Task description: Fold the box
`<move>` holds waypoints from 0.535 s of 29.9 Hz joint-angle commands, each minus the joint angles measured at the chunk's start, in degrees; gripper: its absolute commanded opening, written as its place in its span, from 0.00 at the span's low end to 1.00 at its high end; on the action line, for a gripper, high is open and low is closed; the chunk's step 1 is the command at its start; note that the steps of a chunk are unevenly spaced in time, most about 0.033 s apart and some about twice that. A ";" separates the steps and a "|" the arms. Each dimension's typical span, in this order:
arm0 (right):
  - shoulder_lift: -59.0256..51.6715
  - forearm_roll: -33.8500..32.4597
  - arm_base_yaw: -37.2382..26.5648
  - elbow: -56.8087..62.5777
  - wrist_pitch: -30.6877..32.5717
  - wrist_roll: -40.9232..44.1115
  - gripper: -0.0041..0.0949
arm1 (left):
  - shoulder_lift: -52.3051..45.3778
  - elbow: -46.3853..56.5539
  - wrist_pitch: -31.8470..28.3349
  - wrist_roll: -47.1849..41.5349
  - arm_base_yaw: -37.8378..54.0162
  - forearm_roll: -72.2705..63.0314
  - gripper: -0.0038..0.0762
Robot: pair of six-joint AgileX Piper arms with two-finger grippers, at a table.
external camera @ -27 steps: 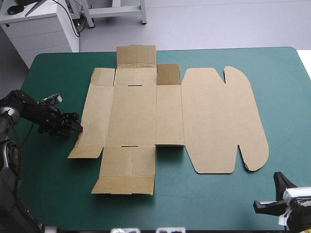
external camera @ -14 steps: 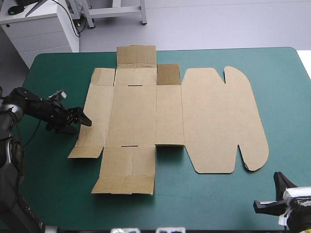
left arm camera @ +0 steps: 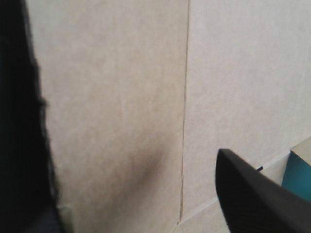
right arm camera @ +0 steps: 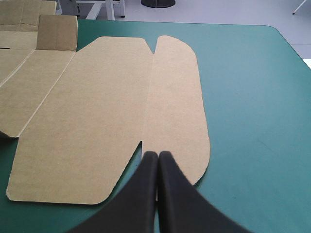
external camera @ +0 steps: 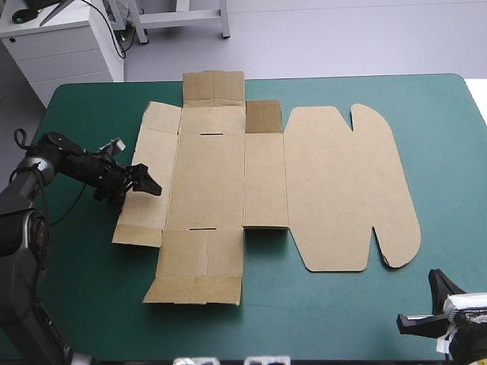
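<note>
My left arm (external camera: 72, 161): black jointed links, slim toward the fingers. Further back from them sits a grey rounded joint housing (external camera: 17, 232), then another black link behind that. Left gripper (external camera: 149, 186): black with a silver-white piece on top. Its fingers (left arm camera: 252, 199) are broad curved fins, matte, with a fine ribbed texture on the face. Right gripper (right arm camera: 158, 156): same black fins with a smoother look, each tapering to a rounded tip, the bases flaring wide behind the tips. No markings or screws legible on either.
</note>
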 commanded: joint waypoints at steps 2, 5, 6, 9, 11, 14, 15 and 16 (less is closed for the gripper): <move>-1.01 0.03 -0.18 -1.96 -4.25 -0.48 0.02 | 0.59 -1.83 2.43 0.33 -1.59 0.37 0.38; -1.01 0.03 -0.18 -1.96 -4.25 -0.48 0.02 | 0.48 -5.31 2.54 -0.94 -1.59 3.84 0.05; -1.01 0.03 -0.18 -1.96 -4.25 -0.48 0.02 | 0.35 -6.43 2.66 -3.26 -1.59 5.97 0.05; -1.01 0.03 -0.18 -1.96 -4.25 -0.48 0.02 | -0.07 -7.75 2.66 -5.09 -1.59 7.69 0.05; -1.01 0.03 -0.18 -1.96 -4.25 -0.48 0.02 | -0.07 -7.75 2.66 -4.84 -1.59 7.83 0.05; -1.01 0.03 -0.18 -1.96 -4.25 -0.48 0.02 | -0.12 -8.05 2.66 -4.84 -1.59 8.69 0.05; -1.01 0.03 -0.18 -1.96 -4.25 -0.48 0.02 | -0.12 -8.29 2.66 -4.84 -1.59 8.79 0.05; -1.01 0.03 -0.18 -1.96 -4.25 -0.48 0.02 | -0.38 -8.78 2.66 -4.84 -1.59 9.39 0.05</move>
